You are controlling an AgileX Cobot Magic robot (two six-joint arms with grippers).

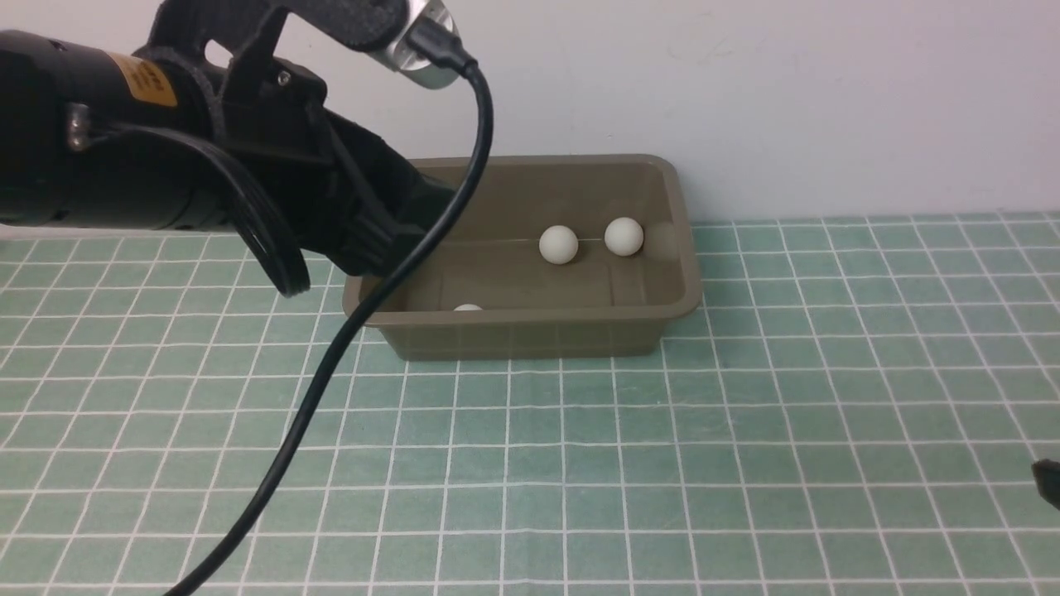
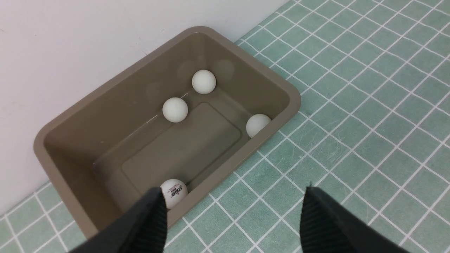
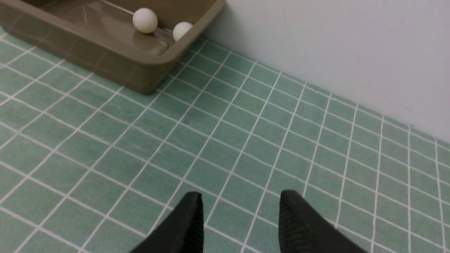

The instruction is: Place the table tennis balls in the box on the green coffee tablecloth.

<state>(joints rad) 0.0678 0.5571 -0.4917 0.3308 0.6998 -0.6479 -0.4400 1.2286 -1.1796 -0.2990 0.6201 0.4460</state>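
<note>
The olive-brown box (image 1: 530, 338) stands on the green coffee tablecloth (image 1: 745, 430) against the white wall. Several white table tennis balls lie inside: two near the far wall (image 2: 204, 81) (image 2: 175, 109), one at the near wall (image 2: 257, 124) and one with a printed logo (image 2: 173, 198) near one end. My left gripper (image 2: 232, 189) hangs above the box's left end, open and empty. My right gripper (image 3: 242, 196) hovers well above bare cloth to the right of the box, its jaws a narrower gap apart with nothing between them.
The left arm (image 1: 166, 149) and its black cable (image 1: 331, 364) cover the box's left end in the front view. A white wall (image 1: 828, 99) runs right behind the box. Only a dark sliver of the right gripper (image 1: 1047, 482) shows at the front view's right edge.
</note>
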